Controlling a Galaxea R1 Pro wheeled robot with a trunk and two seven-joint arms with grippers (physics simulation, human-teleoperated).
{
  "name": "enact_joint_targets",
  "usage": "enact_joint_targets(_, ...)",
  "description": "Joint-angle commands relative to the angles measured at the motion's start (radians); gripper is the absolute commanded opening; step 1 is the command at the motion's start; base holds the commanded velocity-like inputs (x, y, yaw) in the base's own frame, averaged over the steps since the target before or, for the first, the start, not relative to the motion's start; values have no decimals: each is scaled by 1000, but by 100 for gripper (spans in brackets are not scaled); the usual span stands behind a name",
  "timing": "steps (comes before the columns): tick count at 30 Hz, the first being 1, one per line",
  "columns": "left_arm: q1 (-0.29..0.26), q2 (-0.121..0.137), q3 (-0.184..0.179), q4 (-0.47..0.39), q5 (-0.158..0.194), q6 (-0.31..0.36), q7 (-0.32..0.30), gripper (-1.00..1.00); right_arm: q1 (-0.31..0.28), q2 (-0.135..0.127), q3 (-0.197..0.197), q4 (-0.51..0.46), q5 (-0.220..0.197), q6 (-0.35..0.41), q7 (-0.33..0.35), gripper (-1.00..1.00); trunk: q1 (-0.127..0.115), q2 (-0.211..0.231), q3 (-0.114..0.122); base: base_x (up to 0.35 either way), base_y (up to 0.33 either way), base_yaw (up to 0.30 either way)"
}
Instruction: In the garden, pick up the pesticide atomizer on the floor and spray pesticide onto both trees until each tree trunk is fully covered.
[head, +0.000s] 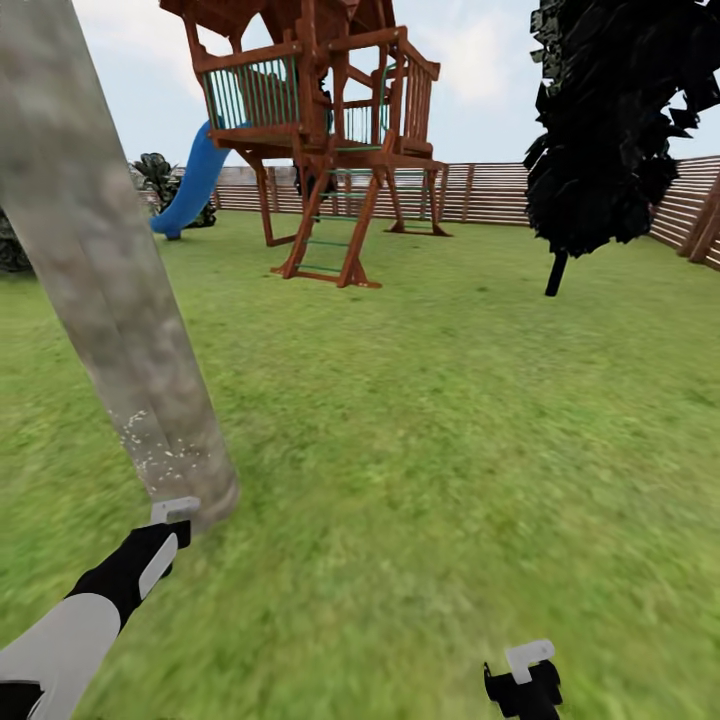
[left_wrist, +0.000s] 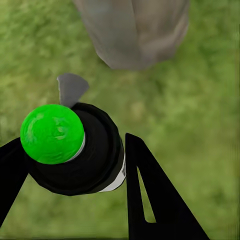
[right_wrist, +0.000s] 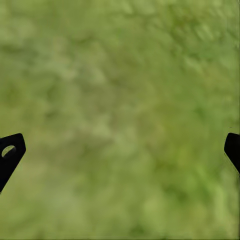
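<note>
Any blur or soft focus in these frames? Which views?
Head view: near grass smeared, the tree trunk soft, the far playset crisper. Left wrist view: grass and trunk base blurred, while the atomizer in the left gripper is sharp, its top showing green. Right wrist view: lawn a featureless blur between the right gripper tips.

A reddish-brown wooden play tower (head: 330, 130) with green railings stands on the lawn, a blue plastic slide (head: 192, 185) curving down beside it. Near the fence stands a narrow black-leaved tree (head: 610, 130) on a thin dark stem.
</note>
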Motion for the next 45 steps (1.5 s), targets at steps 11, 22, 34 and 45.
enact_joint_targets(11, -1, -7, -6, -3, 13, -1, 6, -100, -1, 0, -7, 1, 11, -2, -6, 100, 0, 0, -1, 115, -254, 275)
enact_joint_targets(22, -29, -13, -11, -59, 13, -6, 3, -100, -1, 0, -8, 1, 11, -3, -6, 100, 0, 0, -1, 123, -254, 245)
enact_joint_targets(34, -74, -4, -11, -211, 5, 61, 0, -100, -1, -2, -8, 1, 11, -1, -7, 100, 0, 0, -1, 110, -208, 53)
enact_joint_targets(45, -139, 4, -13, -224, 0, 153, 1, -100, -1, -2, -8, 1, 11, -2, -6, 100, 0, 0, -1, 1, -2, 230)
